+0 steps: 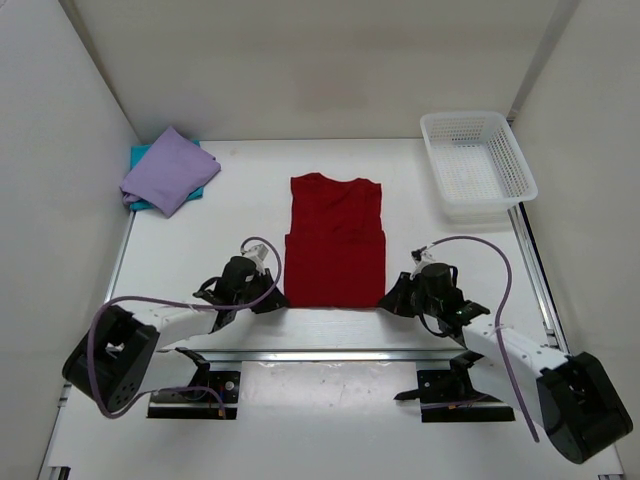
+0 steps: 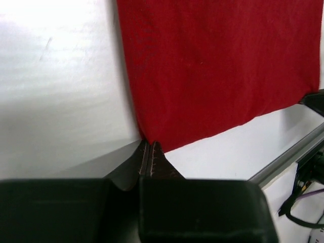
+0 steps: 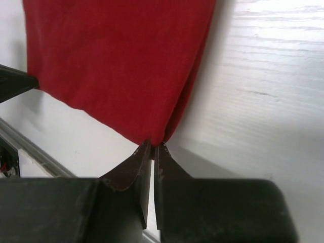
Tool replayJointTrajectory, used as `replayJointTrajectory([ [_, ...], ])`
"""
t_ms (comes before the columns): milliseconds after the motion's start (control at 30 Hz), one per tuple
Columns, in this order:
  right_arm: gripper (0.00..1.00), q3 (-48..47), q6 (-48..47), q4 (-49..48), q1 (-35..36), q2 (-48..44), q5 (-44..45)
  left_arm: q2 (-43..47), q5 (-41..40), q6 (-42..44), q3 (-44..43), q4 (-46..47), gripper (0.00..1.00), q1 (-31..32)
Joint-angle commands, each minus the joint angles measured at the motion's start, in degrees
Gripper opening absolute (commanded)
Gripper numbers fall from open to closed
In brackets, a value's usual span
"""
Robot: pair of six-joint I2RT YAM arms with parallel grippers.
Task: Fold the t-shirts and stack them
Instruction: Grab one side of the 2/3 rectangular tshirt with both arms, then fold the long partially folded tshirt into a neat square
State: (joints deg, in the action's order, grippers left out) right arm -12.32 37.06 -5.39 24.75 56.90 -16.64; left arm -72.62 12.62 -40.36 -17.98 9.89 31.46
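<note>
The dark red t-shirt (image 1: pixel 336 242) lies flat in the middle of the table, sleeves folded in, collar at the far end. My left gripper (image 1: pixel 270 300) is shut on its near left corner (image 2: pixel 152 132). My right gripper (image 1: pixel 392 300) is shut on its near right corner (image 3: pixel 161 132). The pale lavender t-shirt (image 1: pixel 168 170) lies folded on top of the teal t-shirt (image 1: pixel 141 155) at the far left corner; only edges of the teal one show.
A white mesh basket (image 1: pixel 476 163) stands at the far right. A metal rail (image 1: pixel 330 355) runs across the table near the arm bases. White walls close the left, right and far sides.
</note>
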Motion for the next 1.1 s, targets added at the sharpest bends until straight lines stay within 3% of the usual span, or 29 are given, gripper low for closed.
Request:
replayJointTrajectory([
  [0,0.01,-0.70,0.46,4.76,2.75,-7.04,3.72,6.15,0.20,1.34,1.54,-8.46,0.00,-0.09],
  [233,0.00,-3.05,10.57,26.11,17.07,-27.09,15.23,26.88,-0.14,-2.43,0.85,-28.58,0.00,6.58],
  [367,0.00,-12.27,4.80,28.25,13.33,-23.70,13.76,31.05,1.34,-1.23,-9.16,-33.44,0.00,3.63],
  [400,0.00,-16.12,3.21,28.15,12.09,-20.72,10.52,28.96,2.05,1.40,-12.84,-33.36,0.00,0.73],
  [533,0.00,-24.76,-6.63,23.16,-3.71,-5.97,-3.28,16.59,9.08,3.62,-22.61,-26.97,0.00,-9.91],
  [600,0.00,-31.59,-10.15,20.96,-8.04,0.55,-3.57,10.15,9.09,3.80,-27.01,-23.88,0.00,-12.20],
  [733,0.00,-43.04,-11.92,16.91,-11.39,16.70,-4.28,-5.56,6.54,3.18,-39.20,-20.01,0.00,-14.06],
  [1067,0.00,-74.05,-12.01,15.40,-17.63,53.01,-9.19,-40.99,2.23,2.22,-68.74,-22.63,0.02,-19.33],
])
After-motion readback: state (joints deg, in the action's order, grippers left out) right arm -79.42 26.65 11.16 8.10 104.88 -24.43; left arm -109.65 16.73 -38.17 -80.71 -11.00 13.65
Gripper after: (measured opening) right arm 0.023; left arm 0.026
